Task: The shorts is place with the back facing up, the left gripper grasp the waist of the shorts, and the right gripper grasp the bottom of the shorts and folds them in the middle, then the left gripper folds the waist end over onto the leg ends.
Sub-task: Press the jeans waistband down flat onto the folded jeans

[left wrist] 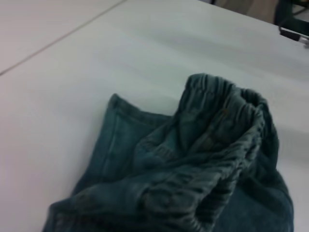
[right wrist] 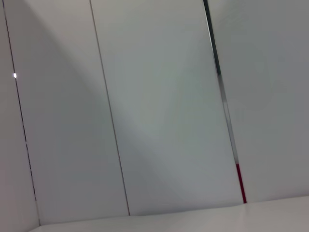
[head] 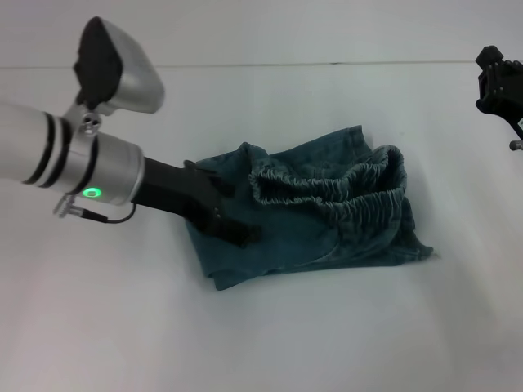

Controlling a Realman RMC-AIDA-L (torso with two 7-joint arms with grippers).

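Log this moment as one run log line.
blue-green denim shorts: folded, ruffled waist on top | left gripper: open above shorts | right gripper: raised, away

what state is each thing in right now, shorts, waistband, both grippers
shorts: folded in a bunched stack on the white table
waist of the shorts: ruffled, lying on top of the stack, mouth gaping
left gripper: low over the shorts' left end, open just above the fabric
right gripper: raised at the far right, away from the shorts, holding nothing

One pair of shorts [head: 310, 220] and two grippers, left [head: 233, 224] and, seemingly, right [head: 500, 82].
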